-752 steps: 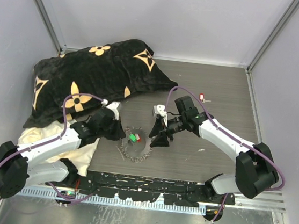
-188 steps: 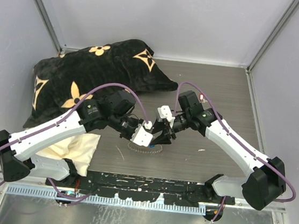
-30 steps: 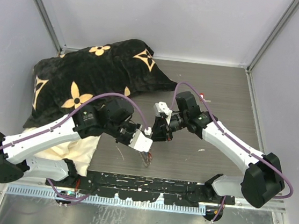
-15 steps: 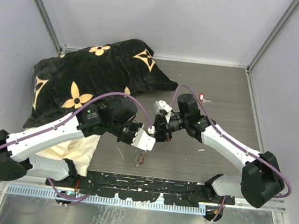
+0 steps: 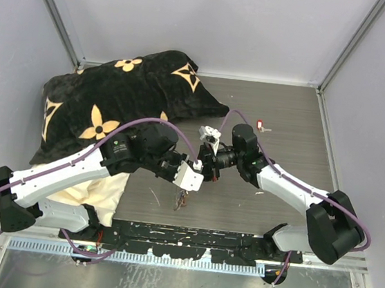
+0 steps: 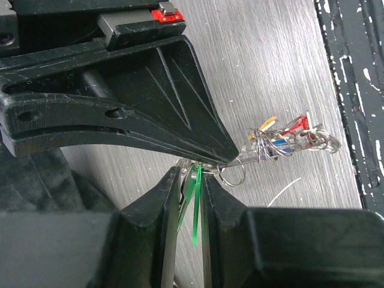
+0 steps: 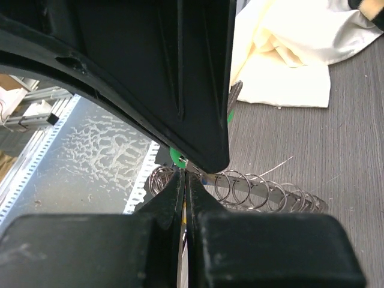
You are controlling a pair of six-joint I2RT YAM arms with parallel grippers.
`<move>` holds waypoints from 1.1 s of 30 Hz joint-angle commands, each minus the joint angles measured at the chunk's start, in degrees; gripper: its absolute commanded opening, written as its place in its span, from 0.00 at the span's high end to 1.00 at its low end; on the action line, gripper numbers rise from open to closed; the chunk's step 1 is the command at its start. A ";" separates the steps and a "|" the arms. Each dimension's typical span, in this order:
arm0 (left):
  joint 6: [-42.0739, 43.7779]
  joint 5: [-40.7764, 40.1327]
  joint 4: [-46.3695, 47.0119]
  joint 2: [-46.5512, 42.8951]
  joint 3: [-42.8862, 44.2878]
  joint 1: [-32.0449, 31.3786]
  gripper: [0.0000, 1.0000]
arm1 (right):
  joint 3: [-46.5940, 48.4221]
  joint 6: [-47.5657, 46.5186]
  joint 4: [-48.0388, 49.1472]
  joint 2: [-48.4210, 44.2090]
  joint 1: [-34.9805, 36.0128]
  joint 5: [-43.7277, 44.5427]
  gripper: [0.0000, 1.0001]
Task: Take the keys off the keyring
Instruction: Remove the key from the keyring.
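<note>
While right gripper (image 6: pixel 229 159) pinches keyring (image 6: pixel 267 147) tight, we note green key (image 6: pixel 196 210) loose between left gripper's (image 6: pixel 191 178) barely parted fingers; its coil runs crosswise to them.

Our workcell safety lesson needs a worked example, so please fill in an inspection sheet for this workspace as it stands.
Surface: grey wood-grain table; no spills seen.
Job's things: keyring held at one end, several coloured keys bunched on it; green key apart from the bunch; a red key lies loose on the far side.
Clutter: black flower-patterned pillow; cream cloth.
Grippers: left gripper has its jaws slightly apart, with the green key between them; right gripper is shut on the keyring's wire.
Cables: purple cables loop above both arms, clear of the keyring.
Surroundings: plain grey walls; metal rails and a glassy panel beyond the table's front edge.
</note>
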 commanded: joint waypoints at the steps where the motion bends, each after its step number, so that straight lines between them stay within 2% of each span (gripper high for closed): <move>1: 0.88 -0.52 7.37 -0.60 2.06 0.15 0.78 | -0.64 7.32 9.84 -0.23 0.03 0.35 0.99; 9: -2.98 -1.41 12.41 -2.70 -1.73 0.16 0.61 | -5.05 24.23 30.87 0.23 -1.97 2.08 0.99; 11: -2.76 -2.88 13.72 -2.76 -2.32 0.12 0.56 | -5.50 26.10 33.13 0.37 -1.97 2.16 0.99; 19: -2.73 -6.55 14.17 -0.07 0.38 0.16 0.50 | -7.04 31.91 39.66 0.61 -1.96 3.47 0.99; 33: -7.93 -12.88 15.32 -0.40 2.11 0.11 0.38 | -9.71 47.14 58.22 4.07 -2.48 9.36 0.99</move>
